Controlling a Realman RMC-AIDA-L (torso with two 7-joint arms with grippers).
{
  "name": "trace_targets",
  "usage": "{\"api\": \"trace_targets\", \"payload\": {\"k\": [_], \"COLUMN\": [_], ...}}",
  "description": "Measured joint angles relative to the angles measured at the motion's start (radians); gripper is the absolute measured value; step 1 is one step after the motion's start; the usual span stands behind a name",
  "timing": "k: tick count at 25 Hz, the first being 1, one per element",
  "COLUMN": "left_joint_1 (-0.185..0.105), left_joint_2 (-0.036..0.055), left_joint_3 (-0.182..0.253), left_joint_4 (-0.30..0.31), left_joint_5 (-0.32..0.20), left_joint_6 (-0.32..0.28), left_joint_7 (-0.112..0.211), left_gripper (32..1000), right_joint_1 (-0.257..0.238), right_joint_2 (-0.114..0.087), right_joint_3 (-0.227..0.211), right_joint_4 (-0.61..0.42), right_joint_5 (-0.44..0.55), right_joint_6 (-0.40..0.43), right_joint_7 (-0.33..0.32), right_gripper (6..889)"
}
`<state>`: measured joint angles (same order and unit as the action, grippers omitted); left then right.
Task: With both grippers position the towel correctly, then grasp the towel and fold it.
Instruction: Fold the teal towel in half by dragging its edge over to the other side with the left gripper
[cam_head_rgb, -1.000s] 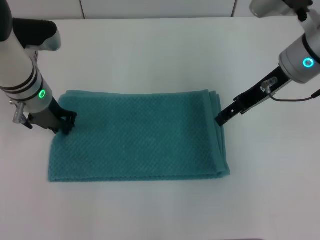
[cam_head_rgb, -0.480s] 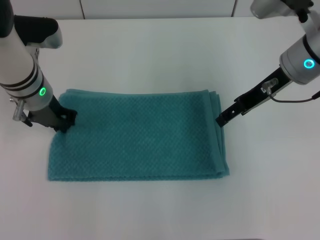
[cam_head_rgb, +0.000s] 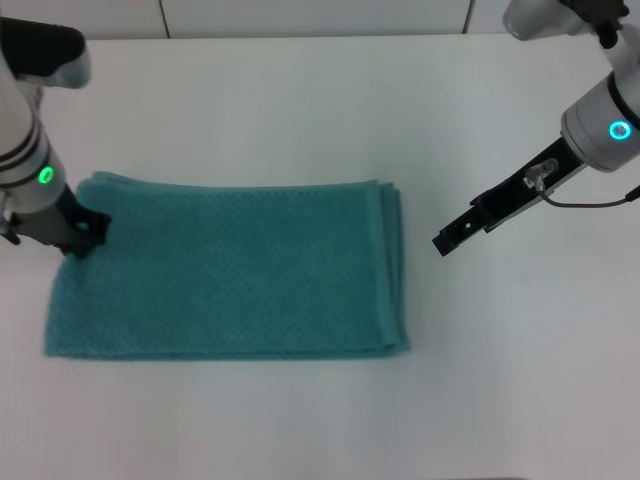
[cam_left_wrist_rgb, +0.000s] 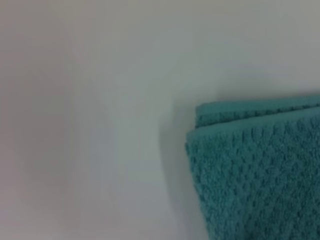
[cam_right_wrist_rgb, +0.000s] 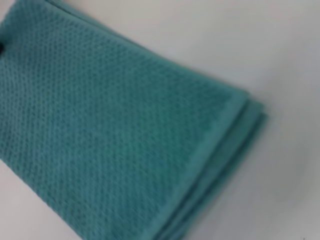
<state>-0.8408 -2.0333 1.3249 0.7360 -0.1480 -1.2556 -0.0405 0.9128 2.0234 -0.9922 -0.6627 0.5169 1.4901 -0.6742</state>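
Teal waffle-weave folded towel (cam_head_rgb: 225, 270) flat on white table (cam_head_rgb: 300, 100); left black claw gripper (cam_head_rgb: 88, 232) clamped on its left edge, right black claw gripper (cam_head_rgb: 441, 242) well clear of its right edge, finger state unclear.

The left arm, a white cylinder with black bands and a glowing green ring, is seen at the left edge of the head view, angled down and inward. Its black narrow-fingered left gripper (cam_head_rgb: 88, 232) is pressed low at the end of the wrist; whether it is parted cannot be told.

The right arm, also white but with a blue ring, is extended from the upper right corner, and its wrist is sloped down toward the middle. The long black right gripper (cam_head_rgb: 441, 243) is held out ahead of the wrist, touching nothing; whether its tips are apart cannot be told.
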Motion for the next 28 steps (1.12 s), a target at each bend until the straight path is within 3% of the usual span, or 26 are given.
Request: {"api": "trace_targets", "payload": {"k": [5,8,14,19,21,24,28], "left_joint_1": [0.018,0.023,0.023,0.005,-0.006,-0.028,-0.036], "left_joint_2": [0.0012,0.0019,-0.0008,-0.0036,-0.0042,-0.0019,-0.0065], "left_joint_3": [-0.069,-0.107,-0.123,-0.124,-0.124,-0.136,-0.221], "left_joint_4": [0.028,0.028,0.028,0.034,0.037,0.046,0.128], "left_joint_5": [0.111,0.143,0.15,0.135,0.112,0.01,-0.196], "left_joint_6": [-0.034,-0.042,-0.043,-0.063,-0.074,-0.097,-0.189], "left_joint_7": [0.008,0.025,0.042,0.059,0.072,0.119,0.256], "left_gripper": [73,72,70,69,69,70,70], "right_joint_1": [0.0,0.0,0.0,0.0,0.0,0.0,0.0], "right_joint_2": [0.0,0.0,0.0,0.0,0.0,0.0,-0.001], "right_joint_3": [0.004,0.003,0.0,0.0,0.0,0.0,0.0], "right_joint_4": [0.0,0.001,0.002,0.001,0.0,0.0,0.001], "right_joint_5": [0.0,0.0,0.0,0.0,0.0,0.0,0.0], "right_joint_6": [-0.001,-0.005,-0.008,-0.008,-0.009,-0.01,-0.01], "right_joint_7": [0.0,-0.001,-0.001,-0.001,-0.001,-0.001,-0.002], "right_gripper": [862,862,861,862,862,863,862]}}
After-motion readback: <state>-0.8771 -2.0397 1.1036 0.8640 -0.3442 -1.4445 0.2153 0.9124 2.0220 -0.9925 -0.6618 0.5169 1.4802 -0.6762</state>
